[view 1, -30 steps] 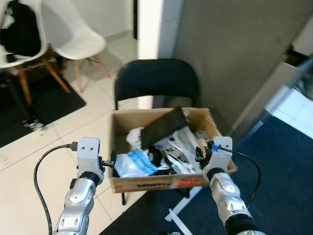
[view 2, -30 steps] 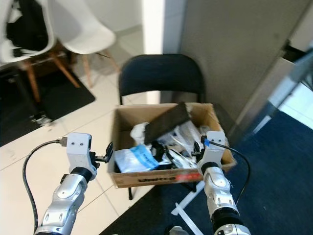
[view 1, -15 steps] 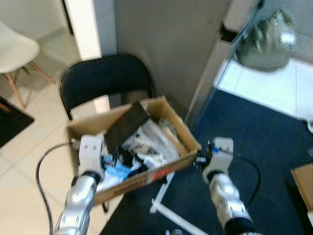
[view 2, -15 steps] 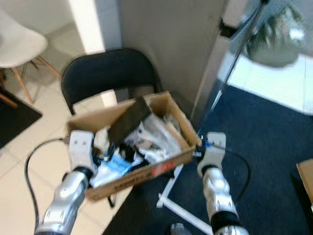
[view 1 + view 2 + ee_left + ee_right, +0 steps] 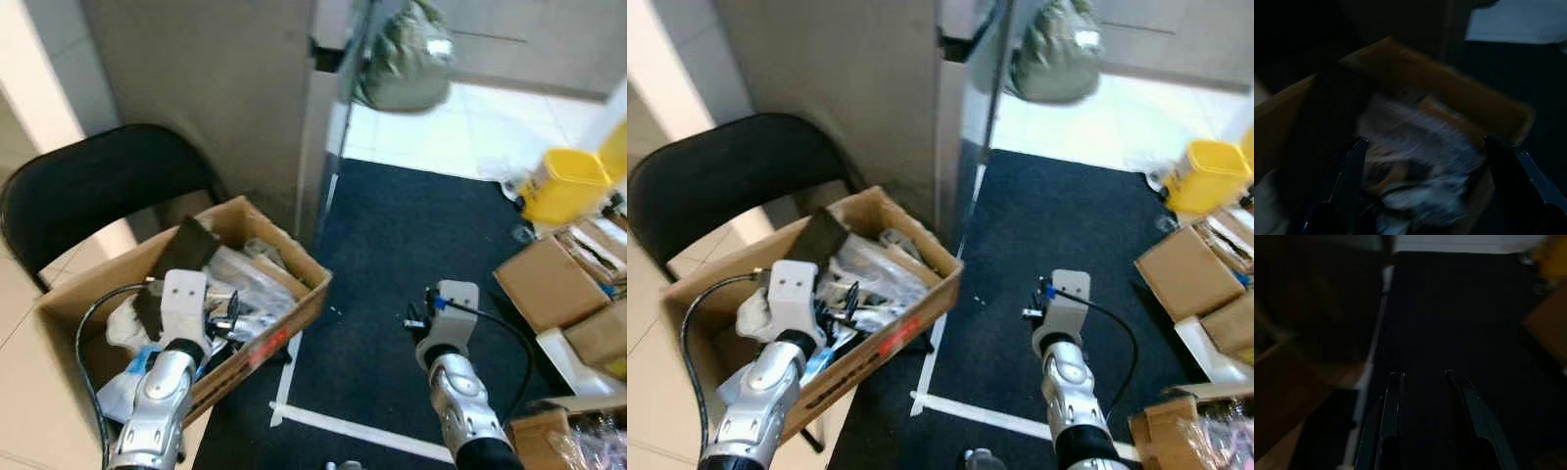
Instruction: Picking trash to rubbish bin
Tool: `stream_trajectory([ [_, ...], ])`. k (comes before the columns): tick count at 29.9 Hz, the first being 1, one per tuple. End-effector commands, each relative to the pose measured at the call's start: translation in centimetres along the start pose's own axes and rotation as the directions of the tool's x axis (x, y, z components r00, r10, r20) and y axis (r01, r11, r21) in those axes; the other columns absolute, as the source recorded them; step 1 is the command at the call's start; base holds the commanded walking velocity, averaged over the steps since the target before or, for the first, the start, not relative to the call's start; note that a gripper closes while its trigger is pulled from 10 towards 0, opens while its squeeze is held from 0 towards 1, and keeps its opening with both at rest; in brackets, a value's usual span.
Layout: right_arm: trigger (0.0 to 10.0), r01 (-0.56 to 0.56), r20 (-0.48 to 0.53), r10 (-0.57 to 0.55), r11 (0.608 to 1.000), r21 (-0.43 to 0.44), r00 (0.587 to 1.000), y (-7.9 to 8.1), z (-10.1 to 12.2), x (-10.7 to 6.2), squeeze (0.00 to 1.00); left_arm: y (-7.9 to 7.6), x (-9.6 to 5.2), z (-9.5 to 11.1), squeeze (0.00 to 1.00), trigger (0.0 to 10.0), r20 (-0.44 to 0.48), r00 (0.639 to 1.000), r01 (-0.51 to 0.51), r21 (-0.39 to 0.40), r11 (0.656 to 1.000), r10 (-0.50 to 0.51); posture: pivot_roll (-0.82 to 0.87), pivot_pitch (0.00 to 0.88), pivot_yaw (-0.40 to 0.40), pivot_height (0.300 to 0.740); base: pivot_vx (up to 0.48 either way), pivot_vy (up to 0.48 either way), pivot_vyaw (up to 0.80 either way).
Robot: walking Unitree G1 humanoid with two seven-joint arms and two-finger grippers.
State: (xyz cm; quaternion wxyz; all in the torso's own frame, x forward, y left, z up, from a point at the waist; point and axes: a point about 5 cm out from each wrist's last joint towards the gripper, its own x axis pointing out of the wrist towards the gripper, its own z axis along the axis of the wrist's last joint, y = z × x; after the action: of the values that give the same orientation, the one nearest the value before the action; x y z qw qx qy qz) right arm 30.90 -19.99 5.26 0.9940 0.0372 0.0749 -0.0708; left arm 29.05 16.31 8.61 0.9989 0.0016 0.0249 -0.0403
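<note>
Cardboard box [image 5: 887, 294] full of trash sits on the black chair [image 5: 715, 186], my left gripper [image 5: 1425, 196] spread wide above it, holding nothing. My right gripper [image 5: 1422, 396], slightly parted and empty, hangs over dark carpet [image 5: 411, 255]. Nothing is picked up yet, I judge.

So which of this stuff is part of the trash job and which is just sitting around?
Job: brown cardboard box filled with white plastic wrappers and trash; yellow plastic bin.
Lying about: black folding chair; olive green bag; cardboard boxes; dark blue carpet.
</note>
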Motion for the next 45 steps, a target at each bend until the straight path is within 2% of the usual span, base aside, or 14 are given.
stream_trajectory([
  [1, 10.0, 0.040, -0.041, -0.039, 0.999, 0.032, 0.998, -0.6, -0.8, -0.4, 0.00, -0.2, 0.0, -0.3, 0.00, 10.0, 0.002, 1.000, -0.014, -0.035, 0.999, 0.014, 0.04, 0.149, -0.007, 0.740, 0.000, 0.000, -0.80],
  [5, 10.0, 0.056, -0.062, -0.051, 0.995, 0.088, 0.997, -0.6, -1.0, -0.4, 0.00, 0.0, 0.1, -0.3, 0.00, 10.0, -0.014, 0.999, -0.031, -0.096, 0.995, 0.029, 0.04, 0.147, -0.004, 0.740, 0.000, 0.000, -0.80],
  [11, 10.0, 0.084, -0.065, -0.080, 0.995, 0.061, 0.995, -1.0, -1.0, -0.4, 0.00, 0.7, 0.3, -0.4, 0.00, 10.0, -0.018, 0.991, -0.135, -0.124, 0.983, 0.134, 0.04, 0.147, -0.002, 0.740, 0.000, 0.000, -0.80],
  [14, 10.0, 0.093, -0.073, -0.089, 0.994, 0.062, 0.993, -1.2, -1.0, -0.4, 0.00, 0.8, 0.3, -0.4, 0.00, 10.0, -0.035, 0.990, -0.138, -0.115, 0.984, 0.135, 0.04, 0.147, -0.002, 0.740, 0.000, 0.000, -0.80],
  [18, 10.0, 0.102, -0.080, -0.096, 0.991, 0.084, 0.992, -1.2, -1.0, -0.4, 0.00, 0.9, 0.4, -0.5, 0.00, 10.0, -0.054, 0.988, -0.149, -0.091, 0.985, 0.145, 0.04, 0.147, -0.002, 0.740, 0.000, 0.000, -0.80],
  [21, 10.0, 0.111, -0.083, -0.104, 0.991, 0.076, 0.991, -1.2, -0.9, -0.4, 0.00, 0.9, 0.3, -0.7, 0.00, 10.0, -0.099, 0.988, -0.125, -0.013, 0.992, 0.123, 0.04, 0.150, -0.002, 0.740, 0.000, 0.000, -0.80],
  [24, 10.0, 0.117, -0.082, -0.110, 0.989, 0.086, 0.991, -1.2, -0.9, -0.3, 0.00, 0.7, 0.8, -1.8, 0.00, 10.0, -0.224, 0.968, -0.108, 0.013, 0.994, 0.108, 0.04, 0.147, -0.004, 0.740, 0.000, 0.000, -0.80],
  [25, 10.0, 0.117, -0.082, -0.110, 0.989, 0.086, 0.991, -1.2, -0.9, -0.3, 0.00, 0.7, 0.8, -1.8, 0.00, 10.0, -0.224, 0.968, -0.108, 0.013, 0.994, 0.108, 0.04, 0.147, -0.004, 0.740, 0.000, 0.000, -0.80],
  [27, 10.0, 0.123, -0.082, -0.117, 0.990, 0.069, 0.990, -1.2, -0.9, -0.2, 0.00, 1.0, 1.0, -1.6, 0.00, 10.0, -0.208, 0.963, -0.153, 0.106, 0.982, 0.173, 0.04, 0.151, -0.004, 0.740, 0.000, 0.000, -0.80],
  [31, 10.0, 0.106, -0.091, -0.100, 0.992, 0.064, 0.991, -1.1, -1.1, -0.3, 0.00, 1.7, 1.7, -0.6, 0.00, 10.0, -0.132, 0.968, -0.215, 0.005, 0.977, 0.214, 0.05, 0.148, -0.005, 0.740, 0.000, 0.000, -0.80],
  [37, 10.0, 0.104, -0.097, -0.099, 0.993, 0.053, 0.990, -1.0, -1.2, -0.4, 0.00, 1.0, 1.8, -0.2, 0.00, 10.0, -0.165, 0.977, -0.146, -0.070, 0.987, 0.133, 0.04, 0.147, -0.003, 0.740, 0.000, 0.000, -0.80],
  [40, 10.0, 0.113, -0.102, -0.106, 0.992, 0.063, 0.989, -1.0, -1.3, -0.5, 0.00, 1.1, 1.9, -0.2, 0.00, 10.0, -0.170, 0.975, -0.156, -0.049, 0.987, 0.146, 0.04, 0.151, -0.004, 0.740, 0.000, 0.000, -0.80],
  [43, 10.0, 0.108, -0.105, -0.102, 0.993, 0.046, 0.989, -1.0, -1.3, -0.4, 0.00, 1.7, 2.0, -0.1, 0.00, 10.0, -0.166, 0.953, -0.242, 0.082, 0.967, 0.252, 0.04, 0.149, -0.005, 0.740, 0.000, 0.000, -0.80],
  [45, 10.0, 0.109, -0.111, -0.103, 0.993, 0.050, 0.988, -1.0, -1.4, -0.4, 0.00, 1.7, 2.1, -0.2, 0.00, 10.0, -0.181, 0.950, -0.235, 0.111, 0.966, 0.253, 0.04, 0.149, -0.005, 0.740, 0.000, 0.000, -0.80],
])
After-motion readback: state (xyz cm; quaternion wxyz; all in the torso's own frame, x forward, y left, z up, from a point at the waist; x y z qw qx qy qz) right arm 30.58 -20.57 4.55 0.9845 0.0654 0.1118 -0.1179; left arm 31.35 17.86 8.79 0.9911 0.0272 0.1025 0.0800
